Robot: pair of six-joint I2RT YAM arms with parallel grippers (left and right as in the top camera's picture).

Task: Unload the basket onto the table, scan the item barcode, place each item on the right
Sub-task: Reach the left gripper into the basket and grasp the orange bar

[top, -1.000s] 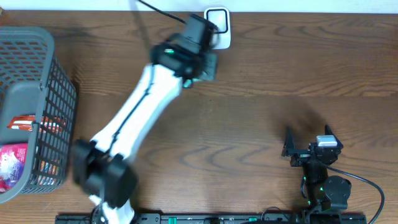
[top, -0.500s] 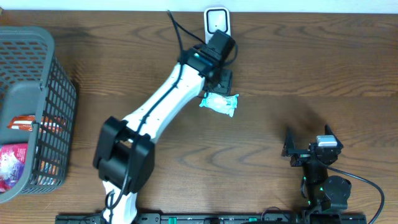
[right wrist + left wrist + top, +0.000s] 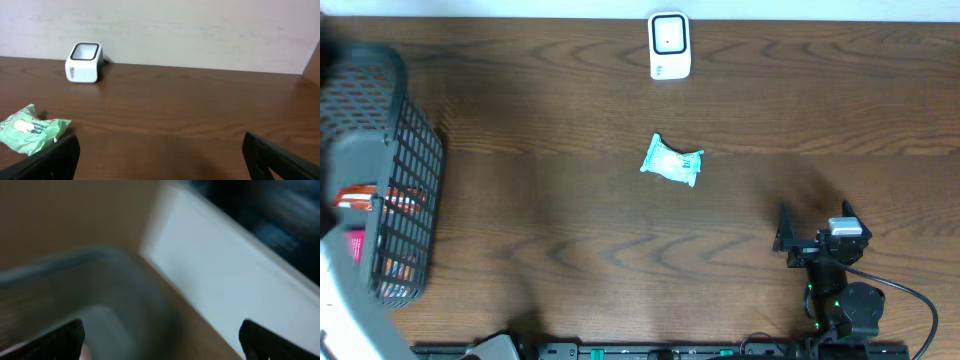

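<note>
A brown wooden table [image 3: 570, 230] runs back to a pale wall [image 3: 200, 30]. The overhead view shows the grey wire basket [image 3: 390, 150] at the left edge. The right wrist view shows the white scanner [image 3: 84, 65] and the green item packet [image 3: 32, 131] lying mid-table, well apart. The left gripper [image 3: 162, 340], blurred by the basket rim, and the right gripper [image 3: 162, 160] both gape wide, holding nothing.

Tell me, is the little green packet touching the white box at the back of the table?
Apart. The overhead view shows the green packet lying well short of the white scanner, with a stretch of bare table between them.
</note>
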